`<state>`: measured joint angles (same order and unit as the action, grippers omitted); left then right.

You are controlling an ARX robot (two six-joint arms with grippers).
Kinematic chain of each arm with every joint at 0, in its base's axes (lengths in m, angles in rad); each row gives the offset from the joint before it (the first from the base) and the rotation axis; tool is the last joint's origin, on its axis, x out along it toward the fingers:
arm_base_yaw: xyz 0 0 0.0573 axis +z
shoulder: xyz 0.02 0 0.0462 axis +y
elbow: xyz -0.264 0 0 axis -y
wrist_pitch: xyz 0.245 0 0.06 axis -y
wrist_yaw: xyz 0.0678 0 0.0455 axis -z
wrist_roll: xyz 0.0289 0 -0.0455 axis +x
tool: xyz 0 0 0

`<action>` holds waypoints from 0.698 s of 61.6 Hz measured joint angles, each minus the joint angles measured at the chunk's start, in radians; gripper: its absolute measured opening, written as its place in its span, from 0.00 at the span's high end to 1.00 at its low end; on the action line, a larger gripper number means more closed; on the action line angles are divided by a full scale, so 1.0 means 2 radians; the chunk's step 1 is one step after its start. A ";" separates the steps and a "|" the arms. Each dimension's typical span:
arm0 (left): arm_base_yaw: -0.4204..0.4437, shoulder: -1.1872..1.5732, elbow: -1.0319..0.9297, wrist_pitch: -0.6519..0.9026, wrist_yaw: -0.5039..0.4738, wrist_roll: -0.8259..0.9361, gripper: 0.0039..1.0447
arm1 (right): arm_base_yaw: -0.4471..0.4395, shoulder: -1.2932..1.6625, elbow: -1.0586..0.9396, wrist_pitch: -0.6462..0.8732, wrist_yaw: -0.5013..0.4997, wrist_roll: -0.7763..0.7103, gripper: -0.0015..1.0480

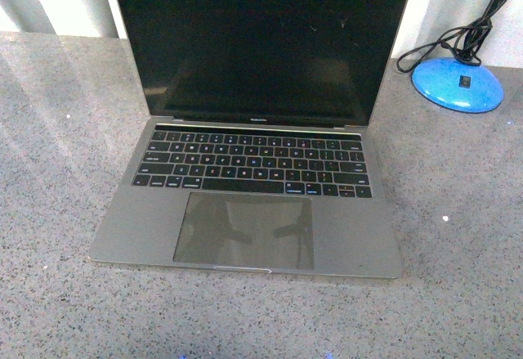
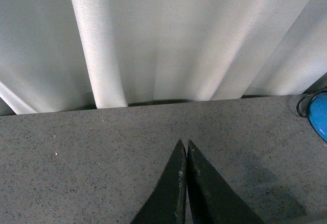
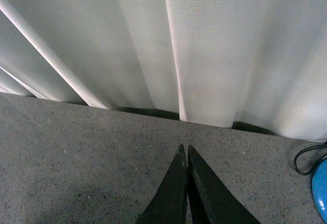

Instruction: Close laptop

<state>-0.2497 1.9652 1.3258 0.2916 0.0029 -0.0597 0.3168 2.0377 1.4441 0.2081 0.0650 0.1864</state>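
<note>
Speckled worktop (image 1: 57, 171) holds the laptop (image 1: 253, 187) by its far edge, its lid (image 1: 261, 40) likely stiff and slick, best pushed near the top; left pincer (image 2: 185, 147), right pincer (image 3: 186, 150) pressed together

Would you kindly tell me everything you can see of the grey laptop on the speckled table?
The slim space-grey metal laptop stands open on the speckled grey tabletop, with its base flat and its lid raised steeply. The frame cuts off the lid's top edge. Its glossy black screen is dark, apparently off. Below it lie black keys and a large trackpad that mirrors faint shapes. Only the table touches it in the front view.
</note>
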 joint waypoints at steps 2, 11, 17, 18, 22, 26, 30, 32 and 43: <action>0.000 0.000 0.001 -0.003 0.000 0.002 0.97 | 0.000 0.000 0.000 -0.001 0.000 0.001 0.99; 0.001 -0.001 0.002 -0.010 -0.002 0.005 0.97 | 0.001 0.000 0.000 -0.008 -0.001 0.005 0.99; 0.003 -0.004 0.000 -0.013 -0.001 0.004 0.97 | 0.000 0.000 0.000 -0.008 -0.001 0.010 0.99; 0.003 -0.004 0.000 -0.013 -0.001 0.003 0.97 | 0.000 0.000 0.000 -0.008 -0.001 0.011 0.99; 0.006 -0.007 -0.003 -0.015 0.000 0.001 0.97 | 0.000 0.000 0.000 -0.008 0.001 0.015 0.99; 0.007 -0.012 -0.008 -0.019 -0.001 -0.001 0.97 | 0.000 0.000 0.000 -0.009 0.004 0.020 0.99; 0.010 -0.017 -0.013 -0.023 -0.002 -0.003 0.97 | 0.000 0.000 0.000 -0.011 0.006 0.024 0.99; 0.010 -0.019 -0.014 -0.026 -0.001 -0.005 0.97 | 0.000 0.000 0.000 -0.012 0.008 0.027 0.99; 0.014 -0.023 -0.018 -0.030 -0.001 -0.014 0.97 | 0.001 0.000 0.002 -0.024 0.007 0.042 0.99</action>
<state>-0.2211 1.9198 1.2903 0.2317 0.0002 -0.0875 0.3180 2.0377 1.4483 0.1593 0.0799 0.2703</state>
